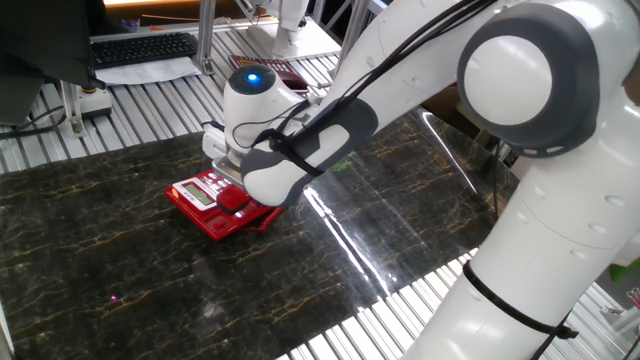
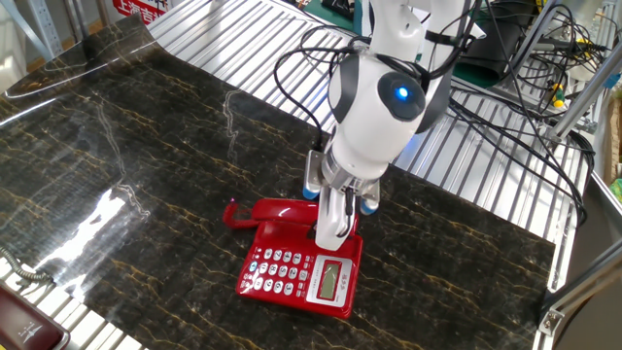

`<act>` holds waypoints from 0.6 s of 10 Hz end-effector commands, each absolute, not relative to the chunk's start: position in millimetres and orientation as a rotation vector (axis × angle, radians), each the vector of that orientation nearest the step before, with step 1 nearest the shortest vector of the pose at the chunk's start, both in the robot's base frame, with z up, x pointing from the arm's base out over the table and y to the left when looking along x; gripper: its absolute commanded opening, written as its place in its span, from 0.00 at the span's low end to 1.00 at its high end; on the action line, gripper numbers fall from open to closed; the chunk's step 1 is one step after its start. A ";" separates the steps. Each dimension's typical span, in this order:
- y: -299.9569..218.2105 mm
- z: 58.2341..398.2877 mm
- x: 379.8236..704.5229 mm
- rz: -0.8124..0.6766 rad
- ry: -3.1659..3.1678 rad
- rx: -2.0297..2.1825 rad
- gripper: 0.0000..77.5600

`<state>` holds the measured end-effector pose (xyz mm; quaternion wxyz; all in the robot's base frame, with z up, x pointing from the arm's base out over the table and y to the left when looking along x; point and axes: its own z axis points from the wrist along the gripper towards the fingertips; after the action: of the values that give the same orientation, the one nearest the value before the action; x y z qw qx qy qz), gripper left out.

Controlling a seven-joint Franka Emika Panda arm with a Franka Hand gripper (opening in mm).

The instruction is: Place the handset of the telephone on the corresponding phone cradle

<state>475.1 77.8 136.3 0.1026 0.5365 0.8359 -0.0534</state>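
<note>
The bright red telephone (image 2: 301, 275) lies on the dark marble top, with its keypad and display facing up; it shows in both fixed views (image 1: 212, 195). The red handset (image 2: 275, 211) lies along the far side of the base, over the phone cradle (image 2: 288, 233). My gripper (image 2: 330, 222) reaches down onto the handset's right end and is shut on it. In one fixed view my wrist hides the gripper, and only a red part of the handset (image 1: 235, 199) shows. I cannot tell whether the handset rests in the cradle or hangs just above it.
A dark maroon phone (image 2: 27, 329) sits at the near left corner. Ribbed metal table sections (image 2: 466, 160) border the marble. Cables (image 2: 515, 53) hang at the far right. A keyboard (image 1: 140, 47) lies behind the table.
</note>
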 end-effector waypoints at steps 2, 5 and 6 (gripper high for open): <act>90.7 129.1 475.6 -0.153 2.449 1.632 0.01; 95.7 128.8 473.0 -0.086 2.478 1.647 0.01; 96.2 127.9 473.2 -0.087 2.489 1.631 0.01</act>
<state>472.8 94.9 127.7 0.0826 0.5477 0.8318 -0.0350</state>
